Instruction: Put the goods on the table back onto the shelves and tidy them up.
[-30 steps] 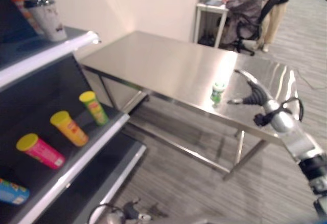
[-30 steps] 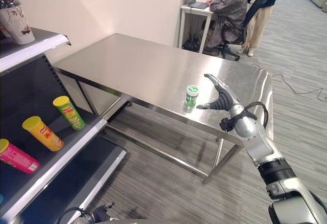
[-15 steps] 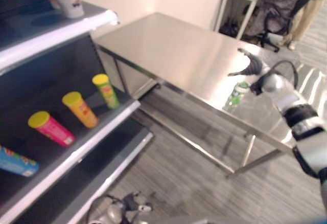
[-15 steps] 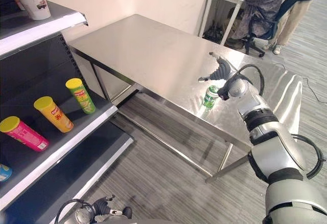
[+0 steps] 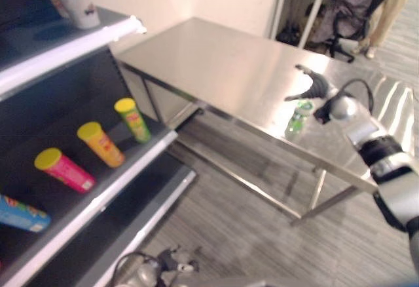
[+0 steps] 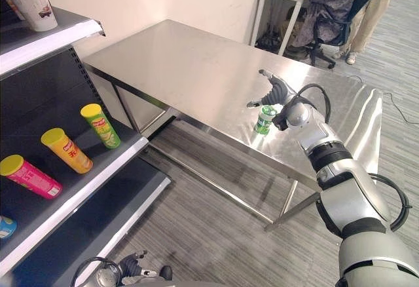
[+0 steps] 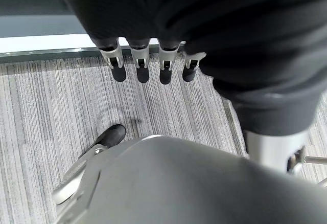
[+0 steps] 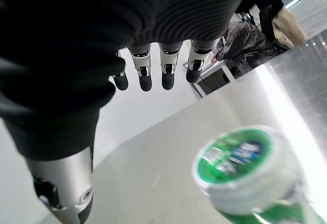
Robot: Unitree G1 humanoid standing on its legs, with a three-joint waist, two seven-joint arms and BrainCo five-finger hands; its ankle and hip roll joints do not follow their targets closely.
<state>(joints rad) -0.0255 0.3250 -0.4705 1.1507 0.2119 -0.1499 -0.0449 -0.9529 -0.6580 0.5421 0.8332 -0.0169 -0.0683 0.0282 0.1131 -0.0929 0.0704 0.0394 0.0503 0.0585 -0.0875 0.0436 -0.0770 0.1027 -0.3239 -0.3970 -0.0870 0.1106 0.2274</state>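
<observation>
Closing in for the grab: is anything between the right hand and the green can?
Nothing. In the right wrist view the right hand hangs open above the green can, with only bare steel table showing between them.

The worktop point(image 6: 196, 64) runs from the frame's centre toward the right, with the shelves point(image 6: 78, 175) at the left. A can point(image 6: 264, 119) stands upright near the worktop's front edge, right of centre. The right hand point(image 6: 275, 93) hovers just above and behind it, fingers spread. Four tubes point(image 6: 100, 125) stand upright on the middle shelf, and a cup point(image 6: 29, 2) stands on the top shelf, upper left. A person sits at a desk in the upper right.
</observation>
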